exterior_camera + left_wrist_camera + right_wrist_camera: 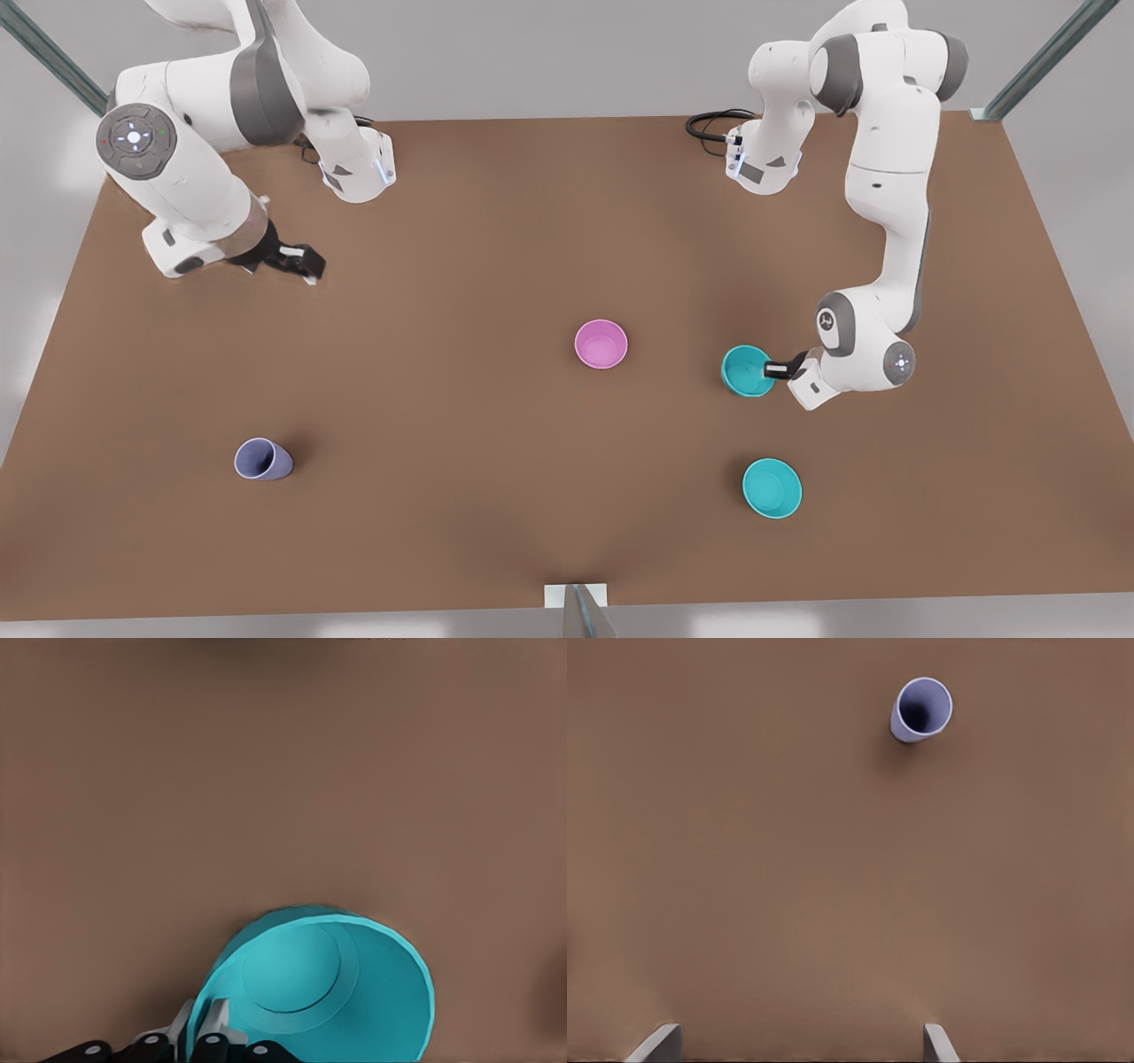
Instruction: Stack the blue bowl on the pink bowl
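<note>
Open table (496, 496) lies between the blue bowl (747, 370) and the pink bowl (601, 344); nothing stands in that gap. A second teal bowl (772, 487) sits well apart, nearer the camera. The lavender cup (262, 459) stands far off toward the front view's left.
</note>
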